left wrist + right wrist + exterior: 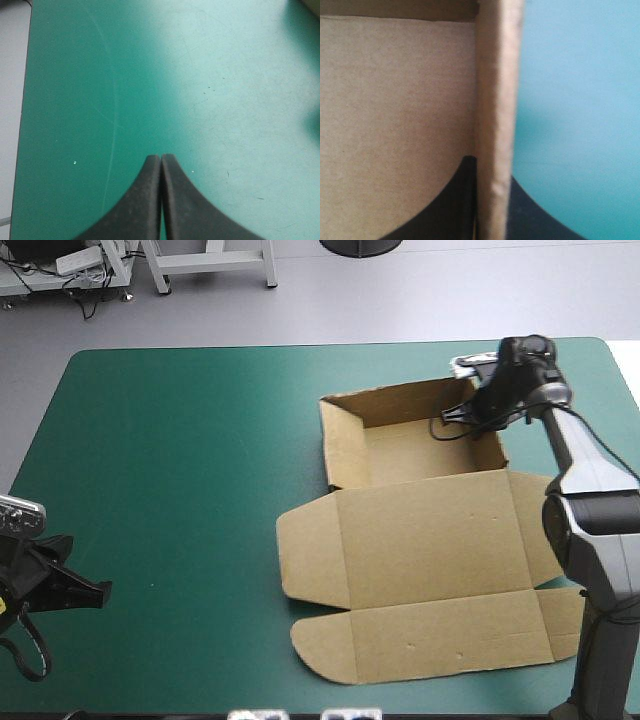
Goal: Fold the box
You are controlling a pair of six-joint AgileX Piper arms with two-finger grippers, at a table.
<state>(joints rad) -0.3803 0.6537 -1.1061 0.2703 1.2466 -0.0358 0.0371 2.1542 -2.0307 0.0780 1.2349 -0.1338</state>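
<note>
On the teal-green cover (180,490) we see the brown box (420,540), tray walls up, lid flat. Our right gripper (490,167) clamps one wall between its fingers; our left gripper (161,157), fingers together, faces bare cover.

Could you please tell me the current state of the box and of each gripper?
box: walls raised into an open tray, lid lying flat.
left gripper: shut, empty, over the bare teal-green cover.
right gripper: shut on the box, clamping a tray wall.
</note>
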